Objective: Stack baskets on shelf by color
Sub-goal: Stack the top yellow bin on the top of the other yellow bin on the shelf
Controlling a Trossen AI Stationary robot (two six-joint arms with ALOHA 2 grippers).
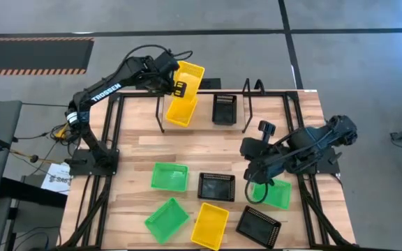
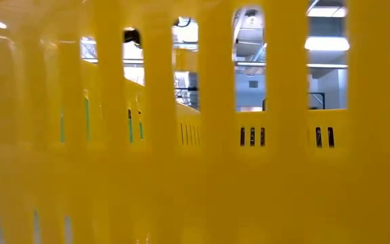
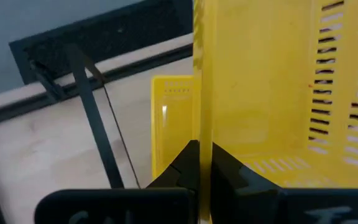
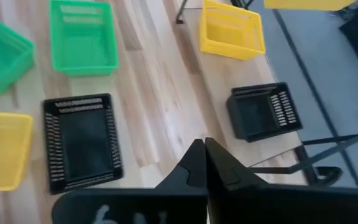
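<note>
A yellow basket (image 3: 278, 93), thin-walled and probably light and slightly flexible, is pinched by its rim in the left gripper (image 3: 202, 163) above the shelf (image 1: 246, 104). The rim looks the best hold. The right gripper (image 4: 204, 163) hangs closed and empty over the bench (image 1: 187, 143).

Wooden table (image 1: 208, 150) with scattered baskets (image 1: 216, 186)

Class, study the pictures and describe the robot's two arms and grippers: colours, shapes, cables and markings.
Both are dark, near-black jointed arms of rounded segments. The left arm carries white TROSSEN lettering, and thin black cables loop near its wrist. Each ends in a gripper with two dark wedge-shaped fingers: left gripper, right gripper. A black cable loops below the right arm.
</note>
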